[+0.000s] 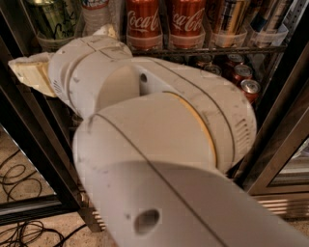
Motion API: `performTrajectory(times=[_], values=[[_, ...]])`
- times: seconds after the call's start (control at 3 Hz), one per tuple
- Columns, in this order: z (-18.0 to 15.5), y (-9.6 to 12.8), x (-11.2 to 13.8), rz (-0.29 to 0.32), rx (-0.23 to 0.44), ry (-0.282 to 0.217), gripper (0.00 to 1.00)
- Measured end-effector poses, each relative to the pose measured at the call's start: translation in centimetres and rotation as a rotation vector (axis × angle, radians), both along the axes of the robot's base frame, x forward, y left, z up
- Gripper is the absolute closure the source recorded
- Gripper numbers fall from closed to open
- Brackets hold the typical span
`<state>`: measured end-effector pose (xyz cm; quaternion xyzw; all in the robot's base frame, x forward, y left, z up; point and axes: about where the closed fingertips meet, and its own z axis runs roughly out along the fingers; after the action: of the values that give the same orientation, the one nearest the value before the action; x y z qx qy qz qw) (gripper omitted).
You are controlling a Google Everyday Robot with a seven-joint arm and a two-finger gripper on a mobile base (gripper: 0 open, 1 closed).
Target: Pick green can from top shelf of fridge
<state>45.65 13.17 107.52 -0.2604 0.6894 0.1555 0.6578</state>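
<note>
The green can (52, 18) is tall, pale green with black script, and stands at the far left of the top shelf (227, 48), its top cut off by the frame edge. The fridge (37, 144) has a black frame and its inside is open to view. My gripper (30, 73) shows as two cream fingertips, one at the left, below the green can and in front of the black frame, and one by the clear bottle. My bulky white arm (159, 140) fills the middle and hides most of the lower shelves.
Two red Coca-Cola cans (143, 23) and other tall cans (227, 19) stand right of the green can, with a clear bottle (95, 12) between. Short red cans (247, 87) sit on the rack below. Black cables (19, 178) lie on the floor at left.
</note>
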Motion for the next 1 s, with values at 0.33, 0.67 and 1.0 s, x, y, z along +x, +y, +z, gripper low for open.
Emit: performTrajectory(times=[0.33,0.67,1.0], values=[[0.0,0.0,0.0,0.0,0.0,0.0,0.11],[0.0,0.0,0.0,0.0,0.0,0.0,0.0],[0.0,0.0,0.0,0.0,0.0,0.0,0.0]])
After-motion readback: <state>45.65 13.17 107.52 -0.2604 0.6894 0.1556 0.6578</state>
